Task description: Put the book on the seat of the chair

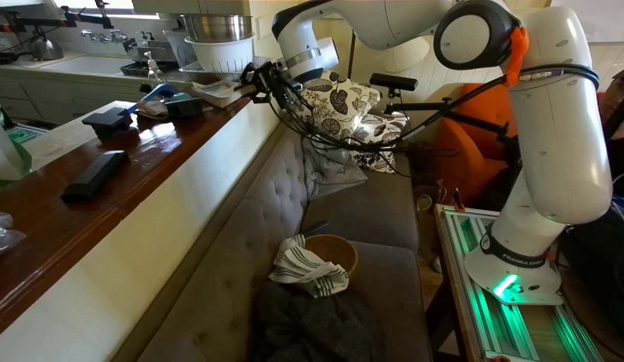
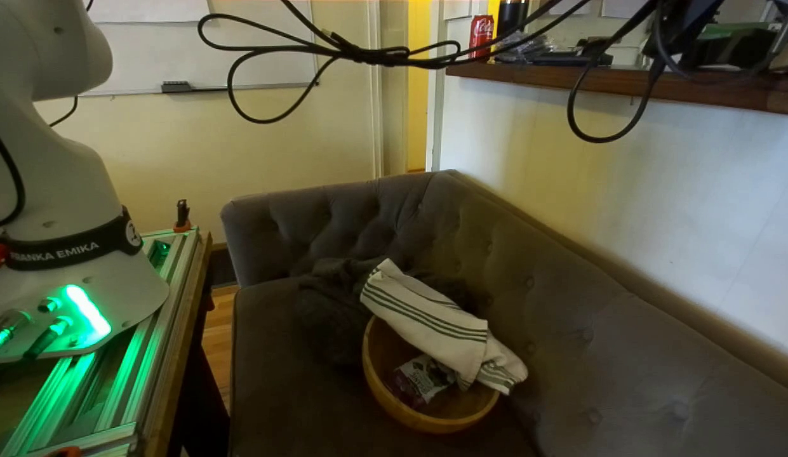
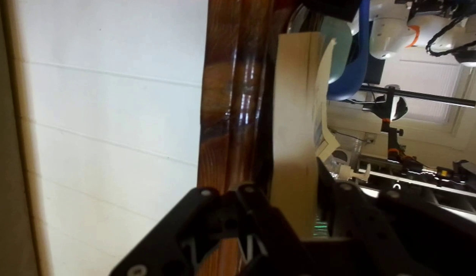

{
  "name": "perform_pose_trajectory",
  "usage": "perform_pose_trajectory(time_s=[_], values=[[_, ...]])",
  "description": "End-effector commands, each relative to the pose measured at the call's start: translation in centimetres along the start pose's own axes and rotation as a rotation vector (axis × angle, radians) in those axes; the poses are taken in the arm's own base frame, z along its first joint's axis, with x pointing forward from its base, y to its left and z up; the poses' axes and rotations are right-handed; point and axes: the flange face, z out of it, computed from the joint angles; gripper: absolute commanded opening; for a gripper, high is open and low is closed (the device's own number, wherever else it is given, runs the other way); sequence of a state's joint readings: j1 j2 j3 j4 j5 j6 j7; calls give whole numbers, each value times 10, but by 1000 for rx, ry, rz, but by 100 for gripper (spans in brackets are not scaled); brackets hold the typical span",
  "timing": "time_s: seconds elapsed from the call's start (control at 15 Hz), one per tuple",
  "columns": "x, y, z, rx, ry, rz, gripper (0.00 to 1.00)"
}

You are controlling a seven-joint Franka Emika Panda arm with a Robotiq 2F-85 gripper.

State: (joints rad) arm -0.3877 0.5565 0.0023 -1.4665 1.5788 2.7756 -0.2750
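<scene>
My gripper (image 3: 293, 199) is clenched on the book (image 3: 293, 107); in the wrist view one jaw stands against its lower face and one against its upper, with the block of pages between; the book is at the edge of the wooden counter (image 1: 141, 176), and whether it touches the wood I cannot tell, since its underside is in shadow.

I judge it light but floppy; the block looks firm enough across its thickness, yet a cover or leaf on the upper side curls away from the rest, so a loose bite would let the pages fan or slide over one another; smooth paper may slip, and too hard a squeeze is likelier to crease than to break it.

I seem to hold it toward one end, for most of what I see of it reaches out past my jaws; that free length will probably sag or twist when I lift; a deeper bite, nearer the middle and across both covers, should serve better; failing that, I ought to raise it slowly and level, and carry it so down to the seat of the chair (image 1: 364, 216), which lies below the counter in an exterior view.
</scene>
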Motion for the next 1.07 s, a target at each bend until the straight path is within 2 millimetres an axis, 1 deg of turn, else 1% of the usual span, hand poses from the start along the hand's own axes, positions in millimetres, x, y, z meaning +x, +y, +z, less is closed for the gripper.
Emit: perform_pose_trajectory(time_s=[0.0,0.27,0.4,0.53,0.6,0.67,0.8,1.0], values=[[-5,-35,-21,93,-11,-12,7],[-21,-78,-51,208,-63,-73,7],[-26,-93,-65,264,-102,-164,7],[-29,-97,-81,286,-167,-219,7],[-28,-96,-91,288,-214,-207,7],[-25,-93,-100,287,-265,-187,7],[-18,-89,-125,282,-390,-153,7],[-7,-82,-160,262,-573,-143,7]])
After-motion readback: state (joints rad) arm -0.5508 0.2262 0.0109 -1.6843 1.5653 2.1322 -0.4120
